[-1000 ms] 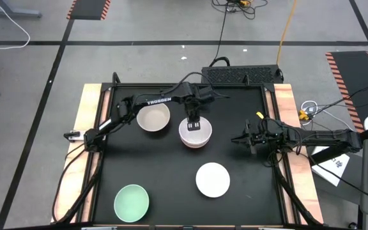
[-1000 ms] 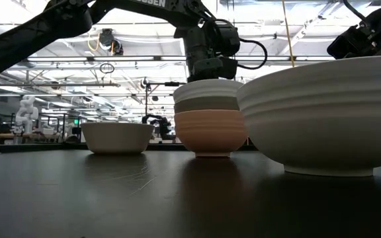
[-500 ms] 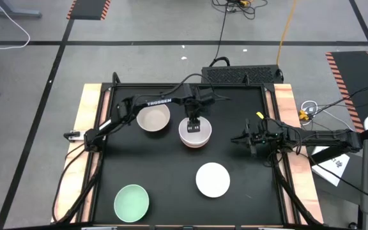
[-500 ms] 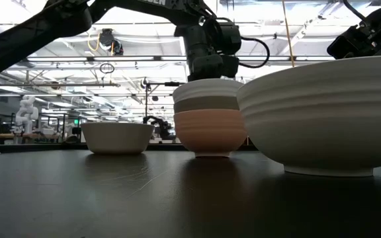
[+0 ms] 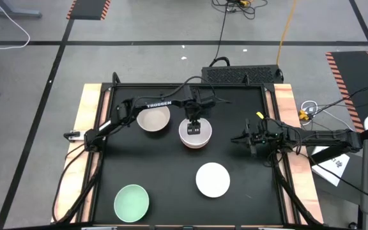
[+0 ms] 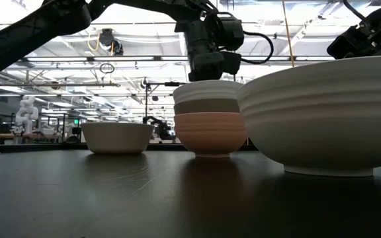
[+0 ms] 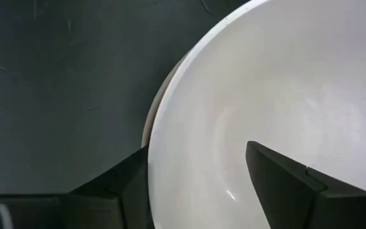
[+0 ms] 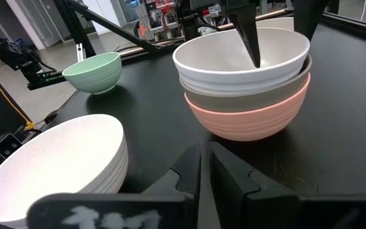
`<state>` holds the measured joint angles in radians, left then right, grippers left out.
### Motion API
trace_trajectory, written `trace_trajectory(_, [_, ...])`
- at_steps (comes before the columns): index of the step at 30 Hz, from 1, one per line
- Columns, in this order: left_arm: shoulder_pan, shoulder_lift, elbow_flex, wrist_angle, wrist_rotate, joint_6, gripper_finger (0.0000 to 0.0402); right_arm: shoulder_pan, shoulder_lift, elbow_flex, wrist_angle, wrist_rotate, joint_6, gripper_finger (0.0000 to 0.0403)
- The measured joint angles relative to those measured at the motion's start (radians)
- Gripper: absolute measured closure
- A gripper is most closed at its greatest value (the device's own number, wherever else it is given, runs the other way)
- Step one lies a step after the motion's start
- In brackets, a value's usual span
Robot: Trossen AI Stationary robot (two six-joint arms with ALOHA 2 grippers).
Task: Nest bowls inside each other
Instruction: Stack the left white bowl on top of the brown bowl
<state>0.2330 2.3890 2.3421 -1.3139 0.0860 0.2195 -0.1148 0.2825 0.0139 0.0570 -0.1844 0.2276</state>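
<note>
from above, the left gripper is hovering over a three-bowl stack near the table's middle, a beige-grey bowl sitting beside it toward the far-left corner, a white bowl and a mint green bowl lying nearer the front edge. the right gripper is waiting by the right edge, fingers pressed together. at table height, white is nesting in olive-brown in salmon-orange. through the left wrist, fingers are straddling the top bowl's rim, spread apart and clear of it. the bowls are looking rigid, light and smooth; pinching a rim wall seems the safest hold.
</note>
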Motion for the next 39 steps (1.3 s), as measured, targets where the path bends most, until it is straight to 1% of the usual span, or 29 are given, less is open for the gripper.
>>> trace_trajectory(11, [0.01, -0.014, 0.001, 0.036, 0.0, 0.013, 0.016, 0.0, 0.0, 0.0, 0.001, 0.0, 0.0, 0.0377])
trace_trajectory(17, [0.032, -0.021, 0.002, 0.036, 0.085, 0.018, 0.016, 0.0, 0.0, 0.0, 0.002, 0.0, 0.004, 0.0377])
trace_trajectory(22, [0.048, -0.021, 0.002, 0.036, 0.137, 0.023, 0.016, 0.0, 0.0, 0.0, 0.002, 0.0, 0.004, 0.0377])
trace_trajectory(33, [0.057, -0.021, 0.002, 0.03, 0.149, 0.038, 0.0162, 0.0, 0.0, 0.0, 0.002, 0.0, 0.004, 0.0377])
trace_trajectory(36, [0.06, -0.021, 0.002, 0.03, 0.149, 0.042, 0.0189, 0.0, 0.0, 0.0, 0.002, -0.001, 0.004, 0.0377])
trace_trajectory(39, [0.061, -0.021, 0.002, 0.03, 0.15, 0.042, 0.0244, 0.0, 0.0, 0.0, 0.002, -0.001, 0.004, 0.0377])
